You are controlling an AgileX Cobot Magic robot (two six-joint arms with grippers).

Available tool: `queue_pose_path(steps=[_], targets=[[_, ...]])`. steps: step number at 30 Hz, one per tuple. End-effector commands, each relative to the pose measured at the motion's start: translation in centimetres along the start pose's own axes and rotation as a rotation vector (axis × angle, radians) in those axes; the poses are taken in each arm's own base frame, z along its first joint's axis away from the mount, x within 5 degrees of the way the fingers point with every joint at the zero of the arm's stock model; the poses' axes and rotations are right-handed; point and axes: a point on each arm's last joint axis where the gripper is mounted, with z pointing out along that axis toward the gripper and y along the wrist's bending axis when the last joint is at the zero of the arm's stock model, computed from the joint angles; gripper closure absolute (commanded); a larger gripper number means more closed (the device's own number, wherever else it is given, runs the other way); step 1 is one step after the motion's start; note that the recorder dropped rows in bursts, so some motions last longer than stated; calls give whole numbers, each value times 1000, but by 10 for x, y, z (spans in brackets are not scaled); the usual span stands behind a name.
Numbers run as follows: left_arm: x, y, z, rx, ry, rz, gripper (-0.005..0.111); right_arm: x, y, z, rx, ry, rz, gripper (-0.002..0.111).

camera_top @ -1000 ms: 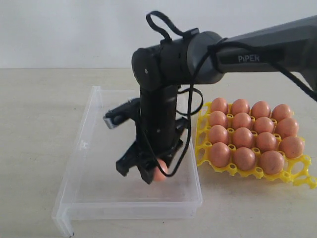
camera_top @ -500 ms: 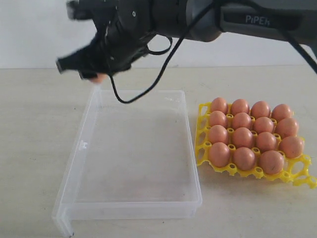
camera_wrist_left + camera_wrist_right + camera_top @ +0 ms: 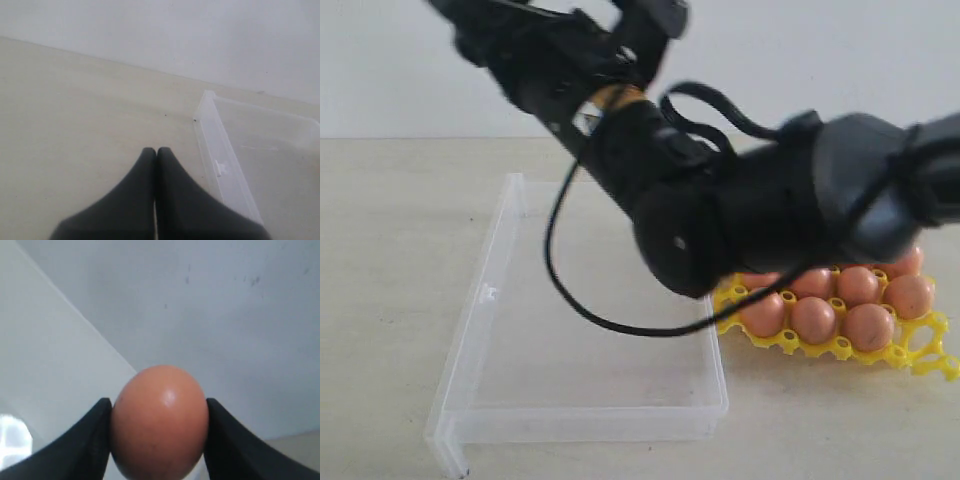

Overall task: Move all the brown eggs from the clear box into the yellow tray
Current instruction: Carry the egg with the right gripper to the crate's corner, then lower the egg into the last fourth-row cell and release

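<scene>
My right gripper (image 3: 158, 403) is shut on one brown egg (image 3: 159, 422), held between both black fingers and raised in the air against a pale wall. In the exterior view the right arm (image 3: 750, 215) is blurred and sweeps across the middle, and I cannot make out its fingertips there. The clear box (image 3: 485, 300) lies flat with no eggs in it. The yellow tray (image 3: 840, 348) stands to its right, mostly hidden by the arm, with several brown eggs (image 3: 813, 318) showing in its near rows. My left gripper (image 3: 156, 150) is shut and holds nothing, well above the table beside the clear box (image 3: 220, 150).
A black cable (image 3: 560, 290) loops down from the right arm over the box. Beige table (image 3: 380, 260) runs left of the box and in front of it. A pale wall (image 3: 400, 70) stands behind.
The right arm lifted the egg out of the box, swung up to the far left, then turned so that its bulk now covers most of the tray. The left gripper was already shut and has hardly moved.
</scene>
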Motion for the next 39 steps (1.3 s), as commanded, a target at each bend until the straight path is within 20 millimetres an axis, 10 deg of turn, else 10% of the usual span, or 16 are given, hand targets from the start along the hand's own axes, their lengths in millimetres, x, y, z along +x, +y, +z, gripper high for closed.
queue_pose_path(steps=[1, 9, 15, 25, 39], targets=[[0, -1, 0, 14, 8, -31, 111, -53, -46, -42, 29, -192, 146, 109], [1, 1, 0, -11, 12, 94, 111, -161, -160, -152, 404, -429, 136, 109], [1, 1, 0, -15, 14, 108, 111, -216, -175, -239, 596, -532, -86, 109], [1, 2, 0, -17, 14, 123, 111, -161, -163, -264, 498, 487, -342, 109], [0, 4, 0, -40, 13, 196, 111, -156, -180, -283, 768, 631, -308, 109]])
